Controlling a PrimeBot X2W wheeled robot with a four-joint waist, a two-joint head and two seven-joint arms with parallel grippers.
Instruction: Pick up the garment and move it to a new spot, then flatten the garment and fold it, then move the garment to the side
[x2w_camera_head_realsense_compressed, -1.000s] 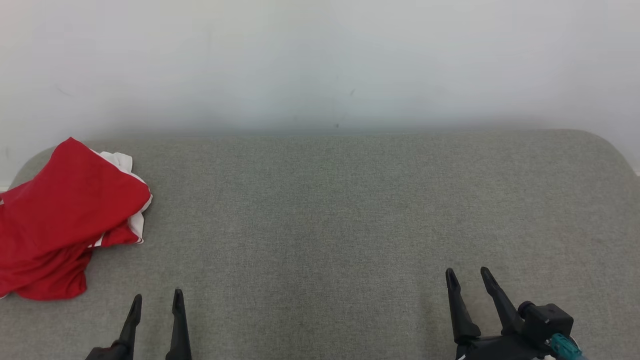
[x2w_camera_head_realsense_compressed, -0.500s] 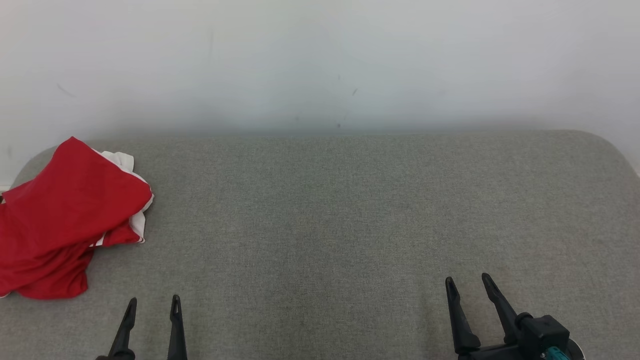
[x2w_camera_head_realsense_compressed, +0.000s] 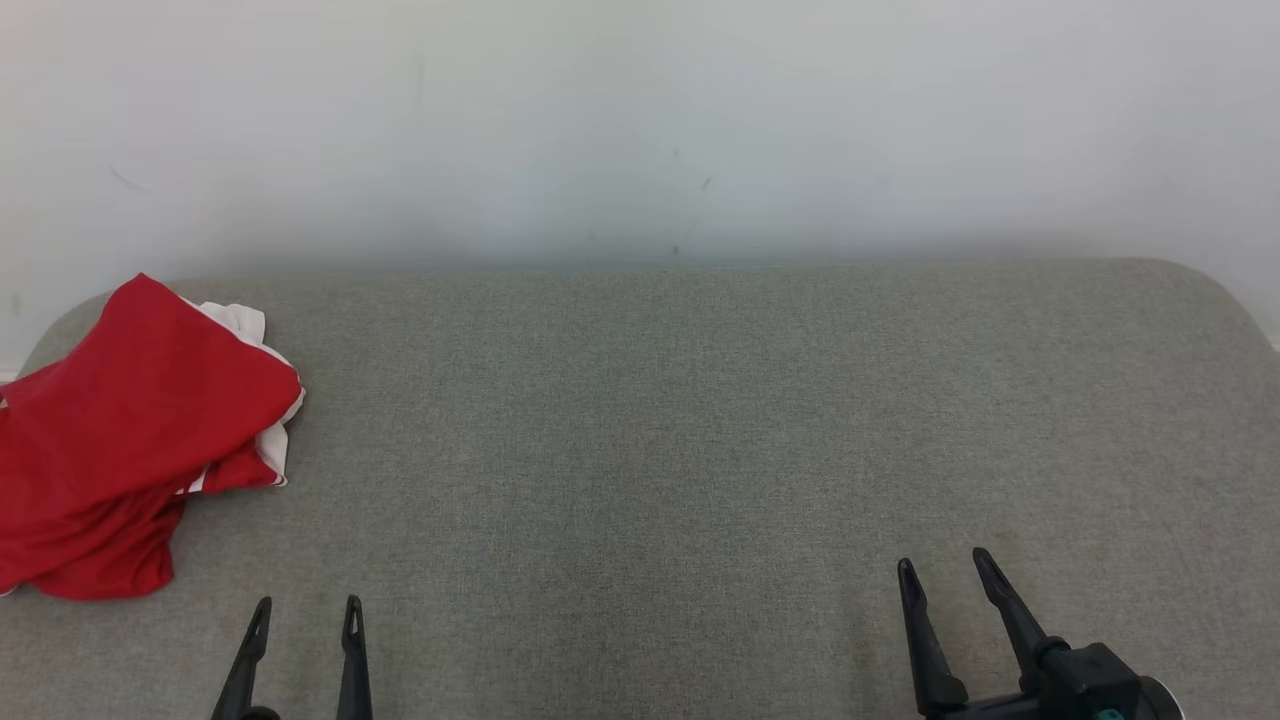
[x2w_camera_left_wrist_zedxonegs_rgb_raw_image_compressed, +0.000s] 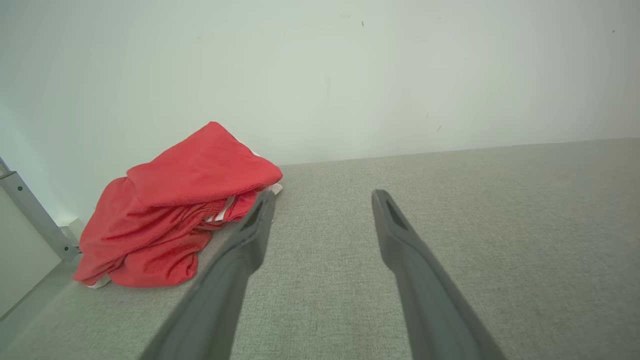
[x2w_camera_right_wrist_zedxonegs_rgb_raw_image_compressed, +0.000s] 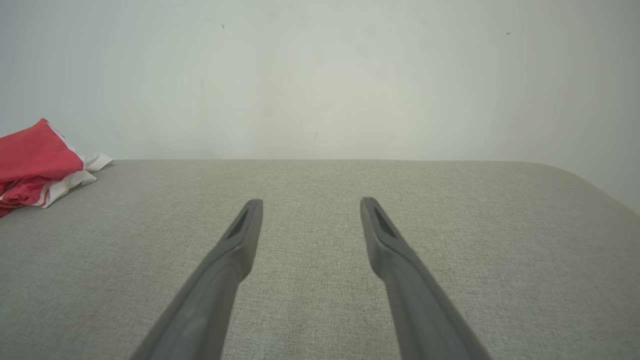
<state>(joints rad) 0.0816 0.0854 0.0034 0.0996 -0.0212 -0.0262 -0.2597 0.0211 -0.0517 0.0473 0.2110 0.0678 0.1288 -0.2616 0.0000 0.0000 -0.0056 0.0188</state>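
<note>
- The red garment (x2w_camera_head_realsense_compressed: 130, 440) with white trim is lying crumpled at the left edge of the head view, on the grey padded surface (x2w_camera_head_realsense_compressed: 640, 420). The frame edge is cutting off its left side, and its folds are hiding what kind of garment it is.
- In the right wrist view the garment (x2w_camera_right_wrist_zedxonegs_rgb_raw_image_compressed: 35, 160) is running off the left edge.
- The left gripper (x2w_camera_head_realsense_compressed: 307, 605) is sitting at the bottom left of the head view, fingers spread and grasping nothing. The bottom edge is cutting off its body.
- The right gripper (x2w_camera_head_realsense_compressed: 944, 562) is sitting at the lower right, also spread and empty, with its dark wrist block partly cut off.
- In the left wrist view the left gripper (x2w_camera_left_wrist_zedxonegs_rgb_raw_image_compressed: 324, 195) is pointing up the frame. Its left finger is overlapping the garment (x2w_camera_left_wrist_zedxonegs_rgb_raw_image_compressed: 175, 210) in the picture, while the head view is showing the two apart.
- In its own view the right gripper (x2w_camera_right_wrist_zedxonegs_rgb_raw_image_compressed: 311, 201) is hanging over bare fabric.
- A pale wall (x2w_camera_head_realsense_compressed: 640, 120) is rising behind the surface, and a metal bracket (x2w_camera_left_wrist_zedxonegs_rgb_raw_image_compressed: 30, 210) is showing at the left edge of the left wrist view.
- Compared with a second ago, both grippers are sitting lower in the head view with less of their bases showing. The garment is staying where it was.
</note>
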